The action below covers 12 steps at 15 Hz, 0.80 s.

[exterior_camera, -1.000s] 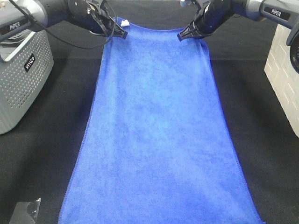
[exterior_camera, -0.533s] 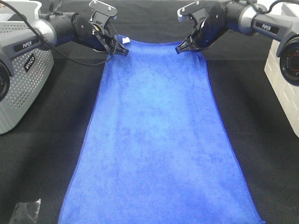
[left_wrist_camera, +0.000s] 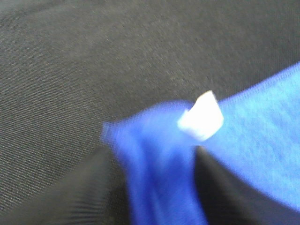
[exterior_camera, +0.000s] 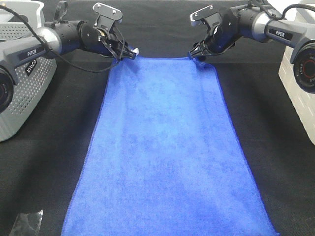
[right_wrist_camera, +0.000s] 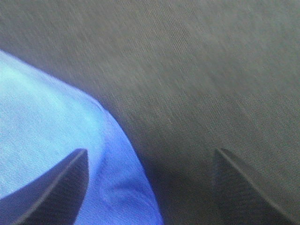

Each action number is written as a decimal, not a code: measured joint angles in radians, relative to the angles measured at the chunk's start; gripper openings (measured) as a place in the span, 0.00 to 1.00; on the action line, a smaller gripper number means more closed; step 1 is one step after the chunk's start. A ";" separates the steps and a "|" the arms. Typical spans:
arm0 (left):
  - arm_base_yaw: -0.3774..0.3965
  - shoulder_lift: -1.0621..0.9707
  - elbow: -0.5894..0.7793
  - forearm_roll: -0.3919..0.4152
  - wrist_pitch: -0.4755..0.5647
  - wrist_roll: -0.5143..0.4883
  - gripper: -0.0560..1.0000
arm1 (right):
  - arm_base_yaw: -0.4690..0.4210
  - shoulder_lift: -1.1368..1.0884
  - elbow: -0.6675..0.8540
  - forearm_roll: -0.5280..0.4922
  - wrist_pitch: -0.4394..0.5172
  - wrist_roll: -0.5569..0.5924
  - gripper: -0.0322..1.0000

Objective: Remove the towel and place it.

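Observation:
The royal-blue towel [exterior_camera: 162, 147] lies spread flat on the black table cloth [exterior_camera: 275, 147], running from the near edge to the far side. My left gripper [exterior_camera: 129, 53] is at its far left corner, beside the white tag [exterior_camera: 135, 50]. In the left wrist view the gripper [left_wrist_camera: 152, 154] is open, its fingers apart, with the bunched towel [left_wrist_camera: 262, 140] corner and tag [left_wrist_camera: 201, 117] between them. My right gripper [exterior_camera: 197, 53] is at the far right corner. It stands open [right_wrist_camera: 151, 152], and the towel [right_wrist_camera: 47, 117] corner lies flat by one finger.
A grey perforated box [exterior_camera: 19, 93] stands at the left edge and a white box [exterior_camera: 300, 88] at the right edge. A small crumpled clear wrapper [exterior_camera: 27, 223] lies at the near left. A black cable [exterior_camera: 74, 58] trails from the left arm.
Both grippers have come down toward the table with the far edge of the towel, which now lies flat. Both have gone from shut on the corners to open.

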<state>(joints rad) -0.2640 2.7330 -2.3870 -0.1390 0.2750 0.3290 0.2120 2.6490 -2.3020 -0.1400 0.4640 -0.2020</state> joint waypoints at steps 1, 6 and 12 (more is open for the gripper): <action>0.000 0.000 0.000 0.003 -0.006 -0.016 0.68 | 0.000 0.000 0.000 -0.010 0.012 0.006 0.72; 0.000 0.000 0.000 0.012 0.006 -0.029 0.75 | 0.000 -0.005 0.000 -0.011 0.063 0.007 0.73; 0.000 0.000 0.000 0.007 0.150 -0.029 0.75 | 0.001 0.006 0.000 0.088 -0.012 -0.049 0.73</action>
<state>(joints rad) -0.2640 2.7330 -2.3870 -0.1320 0.4250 0.3000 0.2130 2.6550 -2.3020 -0.0520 0.4520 -0.2510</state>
